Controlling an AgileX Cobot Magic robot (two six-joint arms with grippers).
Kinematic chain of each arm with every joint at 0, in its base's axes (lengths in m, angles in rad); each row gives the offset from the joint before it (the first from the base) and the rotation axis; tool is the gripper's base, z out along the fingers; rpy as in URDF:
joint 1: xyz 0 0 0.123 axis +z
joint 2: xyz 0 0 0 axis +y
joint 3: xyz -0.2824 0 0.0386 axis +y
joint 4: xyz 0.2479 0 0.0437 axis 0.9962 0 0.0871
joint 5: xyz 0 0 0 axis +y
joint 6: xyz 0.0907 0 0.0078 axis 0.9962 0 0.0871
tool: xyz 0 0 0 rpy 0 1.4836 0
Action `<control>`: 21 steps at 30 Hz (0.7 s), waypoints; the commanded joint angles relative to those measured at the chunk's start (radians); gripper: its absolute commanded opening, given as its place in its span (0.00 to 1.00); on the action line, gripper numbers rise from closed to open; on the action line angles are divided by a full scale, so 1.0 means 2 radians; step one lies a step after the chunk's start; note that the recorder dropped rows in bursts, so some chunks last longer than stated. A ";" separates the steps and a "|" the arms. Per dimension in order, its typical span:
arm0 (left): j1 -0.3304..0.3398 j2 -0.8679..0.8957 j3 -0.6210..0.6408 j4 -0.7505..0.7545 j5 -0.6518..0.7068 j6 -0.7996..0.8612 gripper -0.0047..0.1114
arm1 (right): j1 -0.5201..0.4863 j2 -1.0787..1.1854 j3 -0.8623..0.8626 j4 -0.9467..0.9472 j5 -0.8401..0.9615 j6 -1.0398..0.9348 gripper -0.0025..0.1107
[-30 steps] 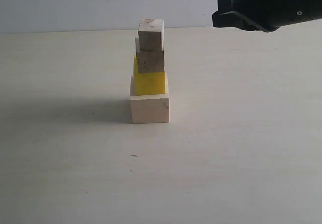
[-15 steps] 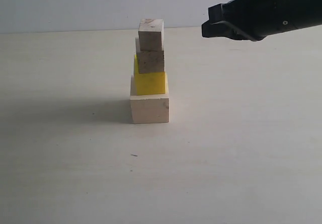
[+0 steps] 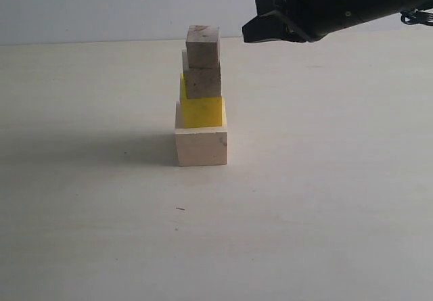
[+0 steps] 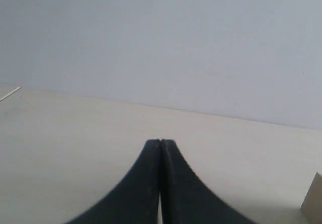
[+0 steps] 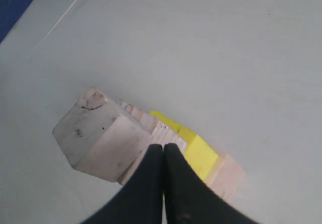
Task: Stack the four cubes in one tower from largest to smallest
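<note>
Exterior view shows the tower (image 3: pixel 201 98) whole; wrist views show left gripper (image 4: pixel 160 143) and right gripper (image 5: pixel 163 147) clenched empty.

The tower (image 3: pixel 201 98) stands upright on the bench: large pale cube (image 3: pixel 201 147), yellow cube (image 3: pixel 201 110), speckled cube (image 3: pixel 202 82), small pale cube (image 3: pixel 203 47) topmost.
</note>
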 commanded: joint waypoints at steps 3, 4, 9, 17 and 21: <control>-0.003 -0.003 0.000 0.001 0.026 0.026 0.04 | 0.000 0.029 -0.008 0.027 0.035 -0.001 0.02; -0.003 -0.003 0.000 0.001 0.033 0.026 0.04 | 0.000 0.030 -0.008 0.030 0.040 -0.001 0.02; -0.003 -0.003 0.000 0.001 0.041 0.026 0.04 | 0.000 0.030 -0.008 0.039 0.049 -0.001 0.02; -0.003 -0.003 0.000 0.001 0.044 0.026 0.04 | 0.000 0.030 -0.008 0.060 0.057 -0.014 0.02; -0.003 -0.003 0.000 0.001 0.043 0.025 0.04 | 0.000 0.030 -0.008 0.061 0.076 -0.014 0.02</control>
